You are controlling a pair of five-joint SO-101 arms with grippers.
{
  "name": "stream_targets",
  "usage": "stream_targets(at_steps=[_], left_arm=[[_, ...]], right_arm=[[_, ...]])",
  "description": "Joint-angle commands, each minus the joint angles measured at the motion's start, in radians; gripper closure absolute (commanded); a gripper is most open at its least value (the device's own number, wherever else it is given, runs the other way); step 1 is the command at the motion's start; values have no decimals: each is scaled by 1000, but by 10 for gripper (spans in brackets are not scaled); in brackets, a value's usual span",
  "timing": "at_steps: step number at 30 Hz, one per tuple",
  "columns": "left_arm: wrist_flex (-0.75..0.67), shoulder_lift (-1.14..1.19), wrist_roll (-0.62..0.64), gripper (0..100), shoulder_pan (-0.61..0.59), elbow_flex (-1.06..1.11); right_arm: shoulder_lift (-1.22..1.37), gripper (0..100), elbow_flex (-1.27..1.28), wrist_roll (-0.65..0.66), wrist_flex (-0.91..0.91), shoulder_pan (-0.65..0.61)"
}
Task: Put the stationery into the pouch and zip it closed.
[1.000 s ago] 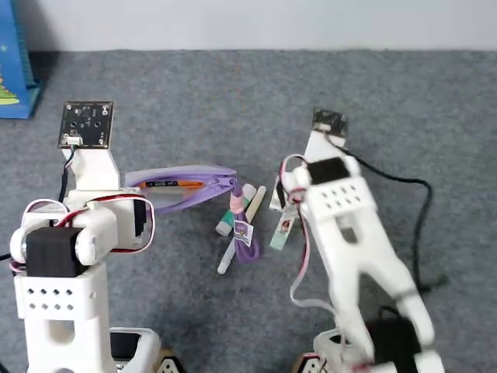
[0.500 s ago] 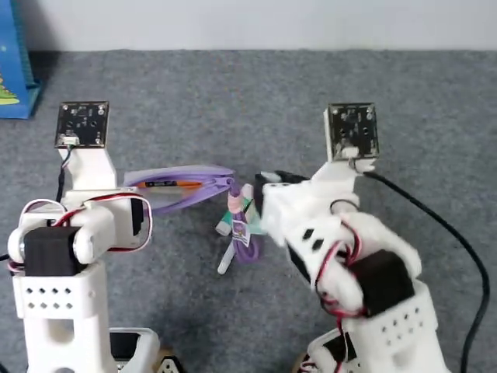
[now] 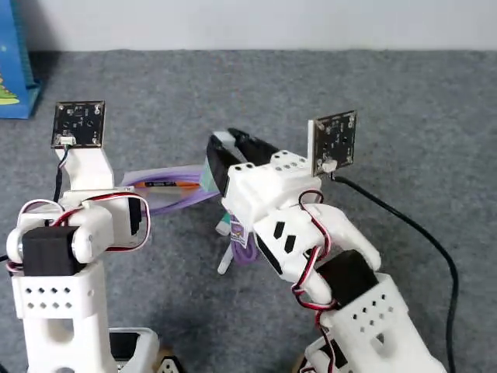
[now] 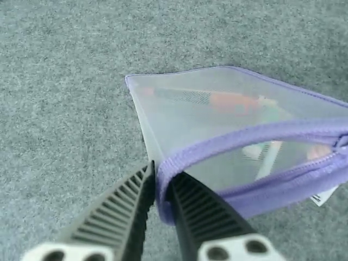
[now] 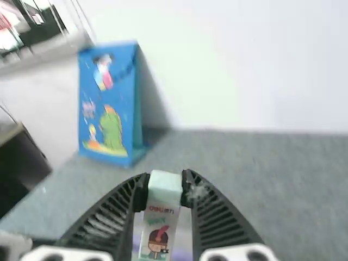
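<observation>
The clear pouch (image 3: 175,186) with a purple zip is held up open over the grey carpet, an orange pen (image 4: 234,101) inside it. My left gripper (image 4: 161,191) is shut on the pouch's (image 4: 217,125) purple zip edge at its end. My right gripper (image 3: 213,159) hangs over the pouch's mouth, shut on a mint-green eraser (image 5: 163,191) with a cartoon label. The eraser (image 3: 208,177) hangs well above the zip edge. A few loose pieces of stationery (image 3: 233,241) lie beside the mouth, partly hidden by the right arm.
A blue box (image 3: 12,70) stands at the far left edge of the carpet, also seen ahead as the blue box (image 5: 111,103) against a white wall. The right arm's black cable (image 3: 411,225) trails across the carpet on the right.
My right arm has swung left from beside the loose stationery, carrying the mint-green eraser over to the pouch's mouth. The left arm and the pouch have kept still.
</observation>
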Motion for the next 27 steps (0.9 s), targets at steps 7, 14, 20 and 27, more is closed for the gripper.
stream_targets(at_steps=[7, 14, 20, 27], left_arm=[[2, -2, 6, 988, -3, -10], [2, -2, 6, 988, -3, -10], [2, -2, 6, 988, -3, -10], [3, -2, 6, 988, -3, -10]], right_arm=[[-24, 991, 190, 12, -371, -139], [-16, 991, 347, 95, -595, -156], [22, 991, 446, 170, -780, -157], [151, 873, 445, 172, -851, -159]])
